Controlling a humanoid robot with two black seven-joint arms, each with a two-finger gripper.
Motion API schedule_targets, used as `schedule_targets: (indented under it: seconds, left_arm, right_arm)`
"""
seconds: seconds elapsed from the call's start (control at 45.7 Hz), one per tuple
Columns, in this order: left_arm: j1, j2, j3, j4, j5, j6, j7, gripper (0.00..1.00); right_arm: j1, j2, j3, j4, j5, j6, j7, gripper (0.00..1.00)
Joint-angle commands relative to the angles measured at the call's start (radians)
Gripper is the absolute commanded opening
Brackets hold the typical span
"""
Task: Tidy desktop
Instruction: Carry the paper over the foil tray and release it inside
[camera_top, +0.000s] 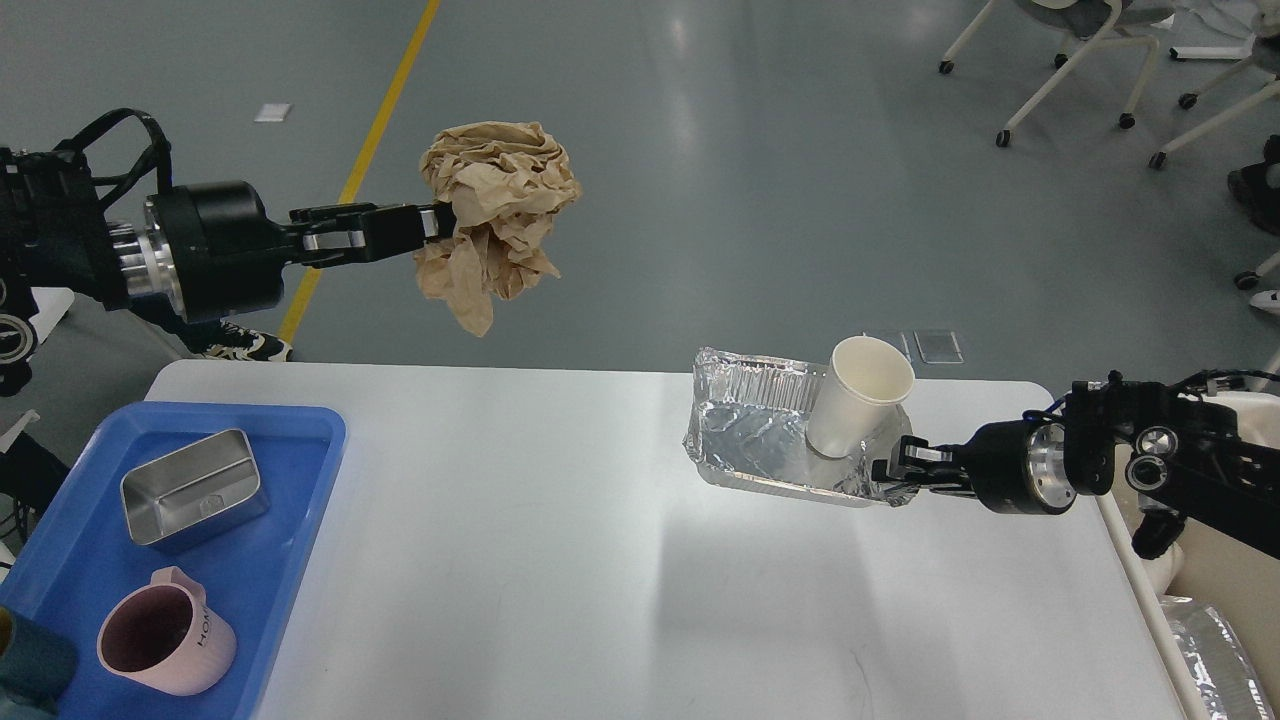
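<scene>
The white desktop (560, 560) fills the lower middle of the head view. My left gripper (440, 220) is shut on a crumpled ball of brown paper (497, 215) and holds it high in the air, beyond the desktop's far edge. My right gripper (893, 470) is shut on the right rim of a crinkled foil tray (760, 440) in the air above the desktop. A white paper cup (858, 397) leans tilted inside that foil tray.
A blue plastic tray (290, 560) lies at the desktop's left end, holding a steel box (192, 487) and a pink mug (165, 643). A cream-coloured bin (1215, 640) with foil in it stands off the right edge. Office chairs (1090, 50) stand on the far floor.
</scene>
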Motion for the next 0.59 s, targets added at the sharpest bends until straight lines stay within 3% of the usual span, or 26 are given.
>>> schedule_targets:
  seconds: [0.0, 0.131, 0.569]
  left_arm:
    - [-0.002, -0.084, 0.003, 0.094, -0.001, -0.028, 0.002, 0.0]
    - [0.003, -0.244, 0.006, 0.24, 0.005, -0.084, 0.002, 0.0]
    - [0.091, -0.721, 0.052, 0.625, 0.014, -0.087, -0.007, 0.02]
  right_arm:
    - [0.001, -0.001, 0.0, 0.0, 0.0, 0.0, 0.0, 0.0]
    - [-0.001, 0.006, 0.004, -0.006, 0.0, 0.0, 0.0, 0.0]
    - [-0.002, 0.004, 0.015, 0.0, 0.002, -0.006, 0.0, 0.0]
